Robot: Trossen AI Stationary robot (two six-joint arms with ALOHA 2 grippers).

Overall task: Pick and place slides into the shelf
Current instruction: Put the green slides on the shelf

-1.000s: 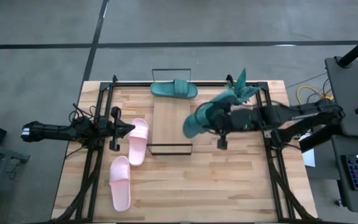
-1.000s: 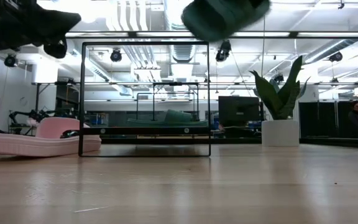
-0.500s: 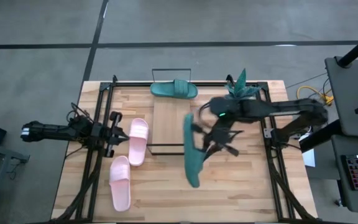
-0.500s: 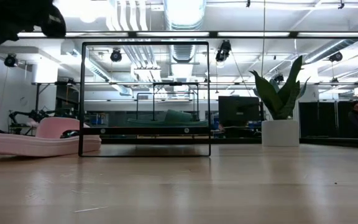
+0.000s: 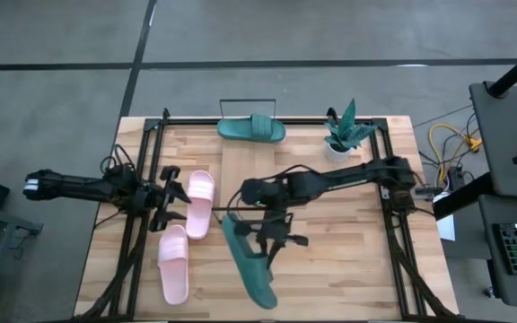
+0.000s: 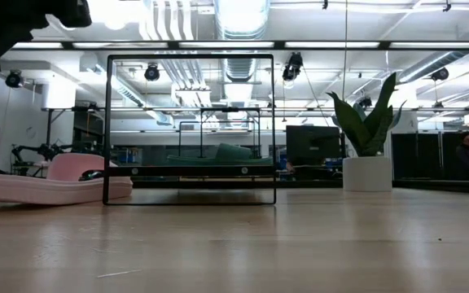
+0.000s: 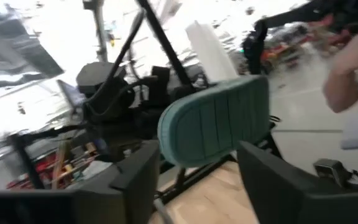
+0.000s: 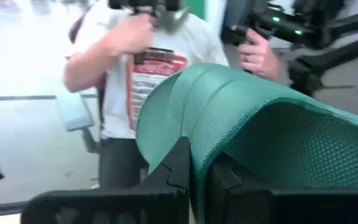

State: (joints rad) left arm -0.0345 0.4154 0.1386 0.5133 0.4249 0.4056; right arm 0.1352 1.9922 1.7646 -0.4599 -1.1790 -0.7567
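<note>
My right gripper is shut on a teal slide and holds it in the air over the table's near middle. The slide also shows in the left wrist view. A second teal slide lies at the far end of the shelf. Two pink slides lie flat on the table left of the shelf. My left gripper is open and empty beside the farther pink slide, and its fingers point toward the held slide. My right gripper pinches the teal slide's arched strap between its two fingers, near one end of the slide. The slide is lifted clear of the table. Its long sole reaches from the gripper toward the table's near edge.
A teal potted plant stands at the far right, beside the shelf. Black frame rails run along the table's left and right sides. A person stands beyond the table. Bare tabletop lies at the near right.
My right gripper has carried the teal slide from beside the plant, across the shelf's near end, toward the table's near edge and left. The slide has turned about, from bunched up beside the gripper to stretched out lengthwise toward the near edge. It has left the low view.
</note>
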